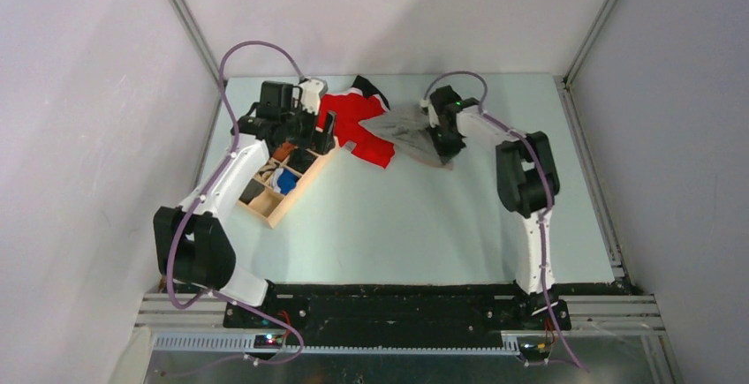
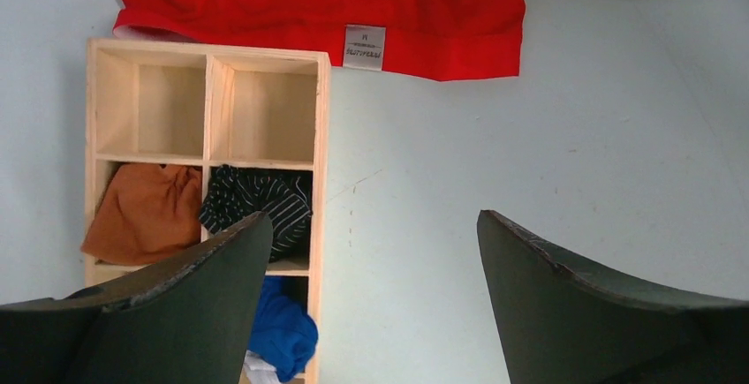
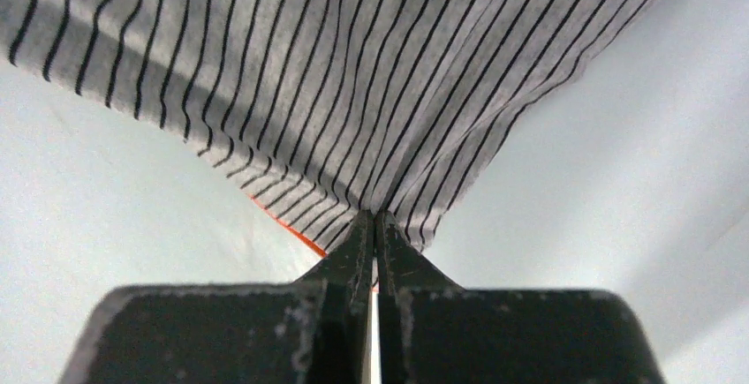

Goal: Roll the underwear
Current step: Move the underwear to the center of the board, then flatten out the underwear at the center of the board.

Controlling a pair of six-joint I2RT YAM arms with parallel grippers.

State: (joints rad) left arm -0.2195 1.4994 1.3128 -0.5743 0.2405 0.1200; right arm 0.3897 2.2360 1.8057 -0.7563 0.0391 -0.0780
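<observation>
Right claw (image 3: 374, 225): fingers pressed together, clamped on a bunched corner of the underwear (image 3: 353, 75). Grey cloth with fine dark stripes fanning up and away from the pinch, thin orange edging just left of the fingertips. Pale tabletop (image 3: 618, 181) on both sides of the cloth.

From above: same claw (image 1: 444, 147) at the far middle of the tabletop (image 1: 424, 225), underwear (image 1: 408, 130) spread to its left, reaching the right side of the red garment (image 1: 358, 124). Far edge of the tabletop close behind both cloths. Broad open stretch of tabletop nearer the arm bases, between the wooden box (image 1: 300, 192) and the right arm.

Left claw (image 2: 373, 216): fingers wide apart, gripping nothing, hovering over tabletop just right of the wooden box (image 2: 321, 181). Red garment (image 2: 291, 4) beyond, its hem right at the box's far wall, a small grey label (image 2: 364, 47) on that hem. Box set slantwise near the tabletop's left edge, under the left arm.

Inside the box, seen from the left wrist: two far compartments showing bare wood; next row, a rust-brown cloth (image 2: 146, 212) on the left and a dark striped cloth (image 2: 265, 200) on the right; nearer still, a blue cloth (image 2: 283, 331), partly hidden by the claw's finger.
</observation>
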